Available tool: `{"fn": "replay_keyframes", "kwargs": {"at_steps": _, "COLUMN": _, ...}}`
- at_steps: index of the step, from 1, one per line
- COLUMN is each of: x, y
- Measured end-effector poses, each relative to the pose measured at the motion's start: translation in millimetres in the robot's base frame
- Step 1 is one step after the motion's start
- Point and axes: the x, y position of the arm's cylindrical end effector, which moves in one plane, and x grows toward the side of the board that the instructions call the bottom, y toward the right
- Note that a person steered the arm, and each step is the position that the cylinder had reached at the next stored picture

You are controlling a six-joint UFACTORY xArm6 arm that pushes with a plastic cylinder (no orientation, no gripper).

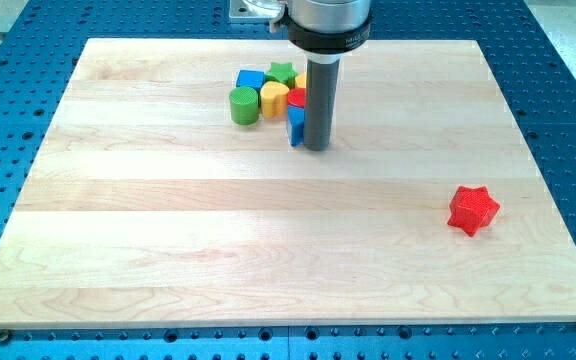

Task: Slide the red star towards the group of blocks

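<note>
Board [168,230] of pale wood, filling most of the view, on a blue perforated bench [568,80]. Arm's dark rod [317,100] dropped from the 12 o'clock edge, ending in my tip [316,148] on the wood, just right of centre in the upper third. No gripper on this arm, so no spread or pinch to report; only the bare rod end touching the board.

Cluster of blocks packed at about 10 o'clock from my tip, touching or nearly touching one another: green cylinder [243,104] at its left end, yellow heart [274,99] next to it, blue cube [250,79] behind them, green star [282,72] at the back. Red block [296,97] and blue block [295,124] pressed right against the rod's left side, shapes partly hidden and not made out. Sliver of another yellow block [301,80] behind the rod.

Red star [473,209] alone, well apart from the group, at about 4 o'clock from my tip, near the board's right edge. One point aimed toward 6 o'clock, slightly tilted; no clear long axis, roughly as wide as tall.
</note>
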Motion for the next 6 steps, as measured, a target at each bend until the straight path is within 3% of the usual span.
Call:
{"fn": "replay_keyframes", "kwargs": {"at_steps": 5, "x": 10.9, "y": -29.0}}
{"fn": "replay_keyframes", "kwargs": {"at_steps": 6, "x": 31.9, "y": 19.0}}
